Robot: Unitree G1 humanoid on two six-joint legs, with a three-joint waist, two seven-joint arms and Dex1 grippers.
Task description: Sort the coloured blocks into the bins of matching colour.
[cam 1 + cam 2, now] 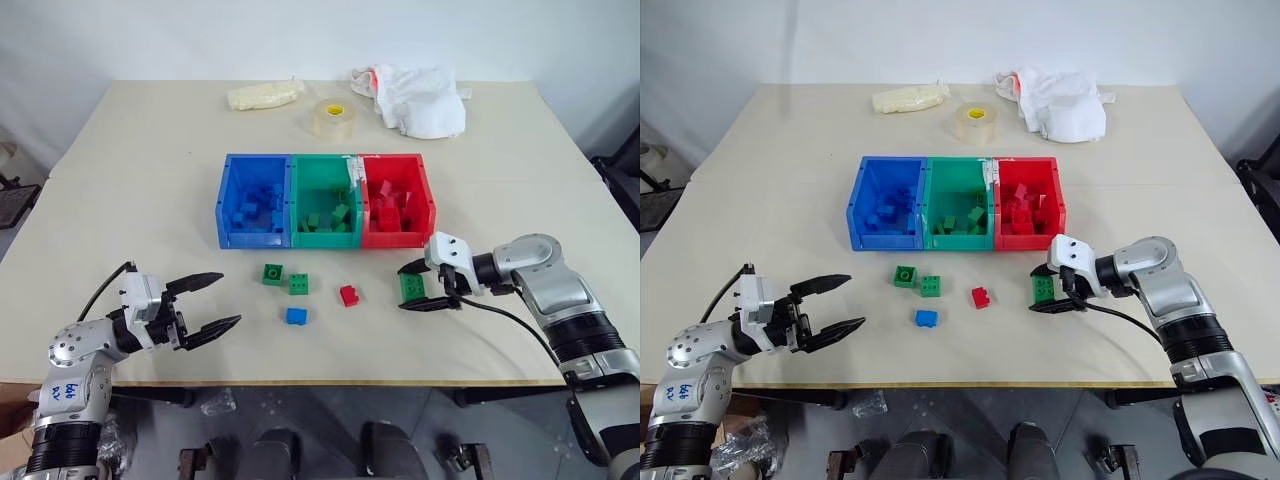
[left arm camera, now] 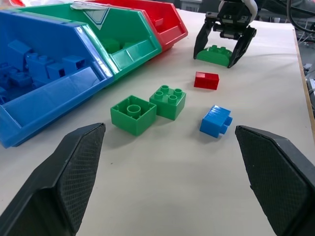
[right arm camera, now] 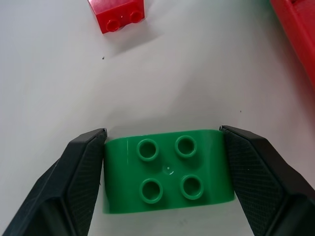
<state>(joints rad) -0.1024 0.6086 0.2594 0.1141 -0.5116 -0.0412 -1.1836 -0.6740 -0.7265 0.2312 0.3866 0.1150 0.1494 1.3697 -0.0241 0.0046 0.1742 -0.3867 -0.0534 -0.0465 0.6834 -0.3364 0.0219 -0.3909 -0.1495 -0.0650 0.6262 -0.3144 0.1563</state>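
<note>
My right gripper (image 1: 414, 287) is shut on a green block (image 3: 167, 172) that rests on the table in front of the red bin (image 1: 395, 238); its fingers (image 3: 81, 172) press both sides. Two more green blocks (image 1: 272, 273) (image 1: 298, 284), a red block (image 1: 348, 295) and a blue block (image 1: 296, 316) lie loose before the green bin (image 1: 320, 239). The blue bin (image 1: 250, 238), green bin and red bin each hold several blocks of their own colour. My left gripper (image 1: 212, 302) hovers open at the near left, pointing toward the loose blocks.
At the back of the table sit a clear tape roll (image 1: 333, 117), a crumpled white cloth (image 1: 415, 100) and a cream bag (image 1: 263, 95). The table's front edge runs just below both grippers.
</note>
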